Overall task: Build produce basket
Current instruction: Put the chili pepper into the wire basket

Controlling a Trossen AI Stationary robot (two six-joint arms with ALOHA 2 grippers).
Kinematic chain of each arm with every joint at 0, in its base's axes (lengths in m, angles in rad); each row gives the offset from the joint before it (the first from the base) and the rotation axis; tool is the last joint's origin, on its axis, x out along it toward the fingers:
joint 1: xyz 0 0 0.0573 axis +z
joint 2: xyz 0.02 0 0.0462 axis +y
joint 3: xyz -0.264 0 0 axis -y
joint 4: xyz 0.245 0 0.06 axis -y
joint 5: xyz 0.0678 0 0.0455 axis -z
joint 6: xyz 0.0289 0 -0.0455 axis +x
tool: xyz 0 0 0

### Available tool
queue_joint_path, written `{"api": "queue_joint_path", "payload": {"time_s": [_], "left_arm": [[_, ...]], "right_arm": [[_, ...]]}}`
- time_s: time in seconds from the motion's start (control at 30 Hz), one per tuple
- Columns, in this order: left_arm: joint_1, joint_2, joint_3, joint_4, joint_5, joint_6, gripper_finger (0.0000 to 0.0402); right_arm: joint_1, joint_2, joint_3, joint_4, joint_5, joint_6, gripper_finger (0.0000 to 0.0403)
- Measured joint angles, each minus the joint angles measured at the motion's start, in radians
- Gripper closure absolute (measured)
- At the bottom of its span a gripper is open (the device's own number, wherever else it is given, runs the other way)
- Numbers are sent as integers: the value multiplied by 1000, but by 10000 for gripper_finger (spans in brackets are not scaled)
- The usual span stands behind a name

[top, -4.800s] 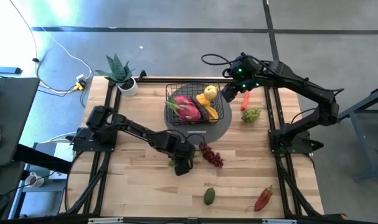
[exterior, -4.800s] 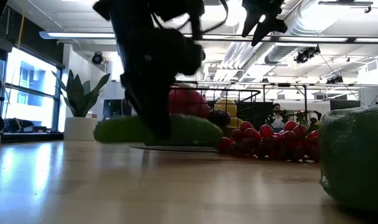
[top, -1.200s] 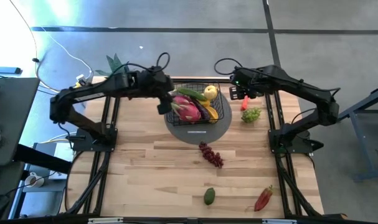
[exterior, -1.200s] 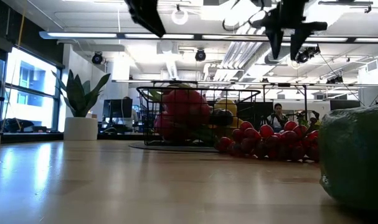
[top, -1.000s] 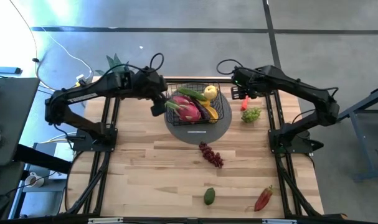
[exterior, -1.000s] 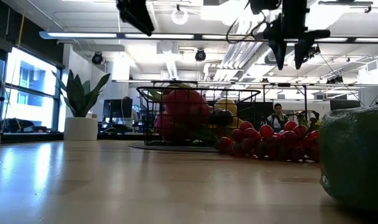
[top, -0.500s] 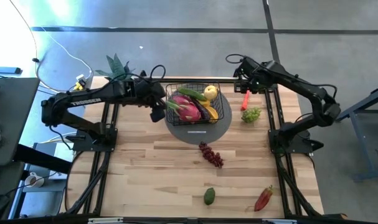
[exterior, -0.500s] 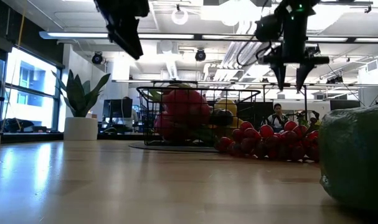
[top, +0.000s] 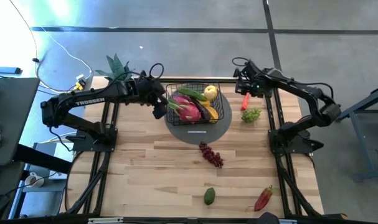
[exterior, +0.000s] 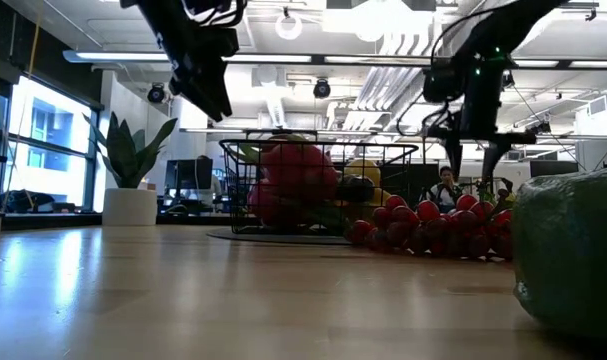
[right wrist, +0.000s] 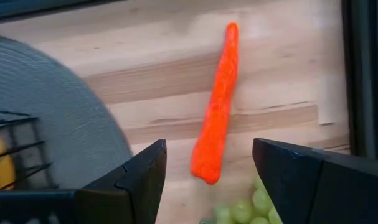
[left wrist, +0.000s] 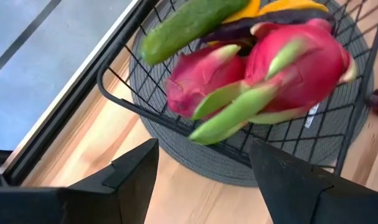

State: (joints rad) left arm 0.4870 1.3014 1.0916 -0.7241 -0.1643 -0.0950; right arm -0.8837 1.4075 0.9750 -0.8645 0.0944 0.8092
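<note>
Wooden table — left hand released beside basket; right hand unclenched, empty over chilli.

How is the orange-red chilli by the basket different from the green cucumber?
The chilli is orange-red; the cucumber is green. The chilli lies on the bare wooden table, outside the basket; the cucumber rests inside the basket on top of the other produce. The chilli looks thinner and tapers to a point; the cucumber is thicker with rounded ends. Both are long, narrow and lying down, and no gripper holds either.
</note>
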Motion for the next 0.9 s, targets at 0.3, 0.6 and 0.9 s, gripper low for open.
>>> {"api": "queue_joint_path", "payload": {"time_s": [0.3, 0.6, 0.9], "left_arm": [[24, 0, 0, 51, 7, 1, 161], [24, 0, 0, 60, 6, 21, 161], [24, 0, 0, 96, 5, 28, 161]], "right_arm": [[-7, 0, -167, 205, -1, 85, 183], [-6, 3, -225, 287, -2, 133, 183], [-6, 85, -225, 301, -28, 133, 183]]}}
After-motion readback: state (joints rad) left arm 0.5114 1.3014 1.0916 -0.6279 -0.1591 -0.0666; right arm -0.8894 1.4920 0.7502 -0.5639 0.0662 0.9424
